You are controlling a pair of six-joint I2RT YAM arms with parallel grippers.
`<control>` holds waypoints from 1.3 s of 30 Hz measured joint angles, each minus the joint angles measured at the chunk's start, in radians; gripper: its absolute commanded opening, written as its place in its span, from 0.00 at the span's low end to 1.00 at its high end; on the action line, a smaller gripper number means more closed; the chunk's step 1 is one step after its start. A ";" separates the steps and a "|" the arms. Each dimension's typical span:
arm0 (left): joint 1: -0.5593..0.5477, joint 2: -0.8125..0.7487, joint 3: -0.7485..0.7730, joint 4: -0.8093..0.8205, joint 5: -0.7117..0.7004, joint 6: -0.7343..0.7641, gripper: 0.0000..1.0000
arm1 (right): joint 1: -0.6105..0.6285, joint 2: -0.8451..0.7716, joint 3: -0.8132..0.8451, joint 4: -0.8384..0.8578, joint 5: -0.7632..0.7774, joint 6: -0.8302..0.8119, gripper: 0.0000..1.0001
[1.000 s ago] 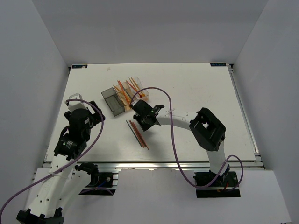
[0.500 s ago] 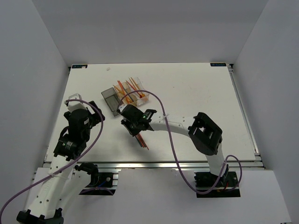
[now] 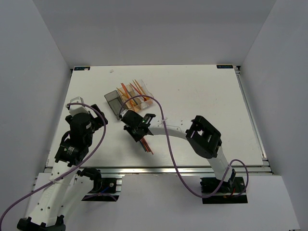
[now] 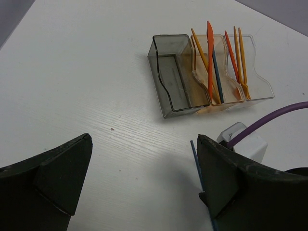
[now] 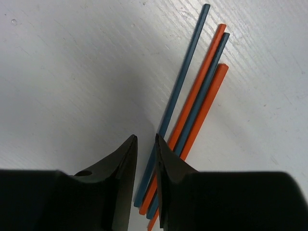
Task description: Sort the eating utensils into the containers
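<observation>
Above 4 utensils, right tool (ajar)

**Right half open, centre-left crowded**

Bare white bench runs free to the right and far side. Centre-left, four slim orange and blue plastic sticks lie bunched under the right end effector. Three joined translucent bins stand just beyond, and a purple cable arches close by.

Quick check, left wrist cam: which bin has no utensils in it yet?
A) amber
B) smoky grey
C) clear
B: the smoky grey bin shows only its bare floor, while the amber bin and the clear bin each hold utensils.
</observation>
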 measured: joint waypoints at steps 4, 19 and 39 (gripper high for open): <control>0.000 -0.001 0.000 0.000 0.000 0.000 0.98 | 0.000 0.000 -0.002 0.001 0.001 0.000 0.27; 0.000 -0.001 0.000 0.000 0.000 0.000 0.98 | 0.001 0.008 -0.049 0.021 0.029 0.016 0.23; 0.000 -0.013 0.000 0.000 -0.005 0.000 0.98 | 0.022 -0.019 -0.082 0.152 -0.099 0.117 0.00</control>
